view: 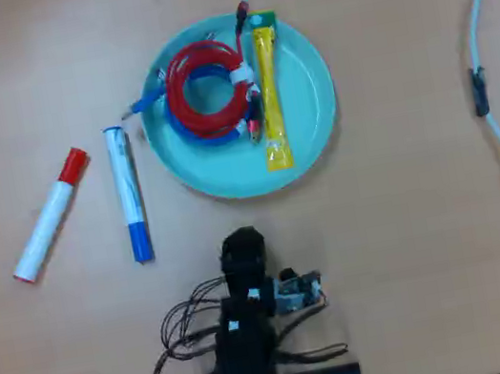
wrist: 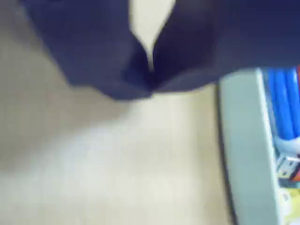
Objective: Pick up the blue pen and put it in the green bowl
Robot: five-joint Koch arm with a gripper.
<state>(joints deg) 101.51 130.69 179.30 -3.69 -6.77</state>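
The blue pen (view: 127,194) lies flat on the table, left of the green bowl (view: 306,90), blue cap towards the arm; it does not show in the wrist view. My gripper (view: 241,247) sits low just in front of the bowl's near rim, to the right of the pen and apart from it. In the wrist view the dark jaws of the gripper (wrist: 151,79) meet at their tips with nothing between them. The bowl's rim (wrist: 243,140) shows at the right edge of that view.
A red-capped white marker (view: 50,214) lies left of the blue pen. In the bowl are coiled red and blue cables (view: 206,88) and a yellow packet (view: 270,96). A white cable (view: 481,40) curves along the table's right side. The arm's base and wires (view: 242,363) are at the bottom.
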